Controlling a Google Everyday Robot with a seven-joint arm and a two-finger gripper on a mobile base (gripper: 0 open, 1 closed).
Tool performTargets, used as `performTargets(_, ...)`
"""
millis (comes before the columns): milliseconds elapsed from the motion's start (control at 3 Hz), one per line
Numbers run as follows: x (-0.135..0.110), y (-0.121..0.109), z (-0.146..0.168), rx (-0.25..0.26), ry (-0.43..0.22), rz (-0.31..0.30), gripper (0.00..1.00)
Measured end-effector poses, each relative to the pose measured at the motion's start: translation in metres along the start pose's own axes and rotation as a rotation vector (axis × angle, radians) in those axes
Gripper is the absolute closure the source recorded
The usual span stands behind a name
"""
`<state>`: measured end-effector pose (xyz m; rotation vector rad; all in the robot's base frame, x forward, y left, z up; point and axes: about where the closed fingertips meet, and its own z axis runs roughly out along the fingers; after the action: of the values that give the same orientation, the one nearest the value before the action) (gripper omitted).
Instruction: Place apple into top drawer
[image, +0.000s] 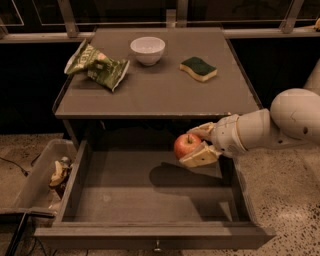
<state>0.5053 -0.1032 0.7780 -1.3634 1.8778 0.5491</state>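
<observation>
The red apple (185, 145) is held between the two fingers of my gripper (195, 144), which reaches in from the right. The gripper is shut on the apple and holds it above the right rear part of the open top drawer (125, 192). The drawer is pulled far out below the grey table top; its flat grey bottom is bare, and a small round knob (158, 246) shows on its front. The apple's shadow falls on the drawer floor just below it.
On the table top (155, 90) lie a green chip bag (96, 65), a white bowl (147, 50) and a green-and-yellow sponge (198, 68). A clear plastic bin (35, 182) with some items stands on the floor to the left of the drawer.
</observation>
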Motion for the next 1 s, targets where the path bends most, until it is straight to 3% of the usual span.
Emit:
performTargets(333,0.022,0.006,0.042,-0.010,0.005,0.046,1.00)
performTargets(1000,0.073,-0.008,0.118,0.066,-0.025,0.150,1.00)
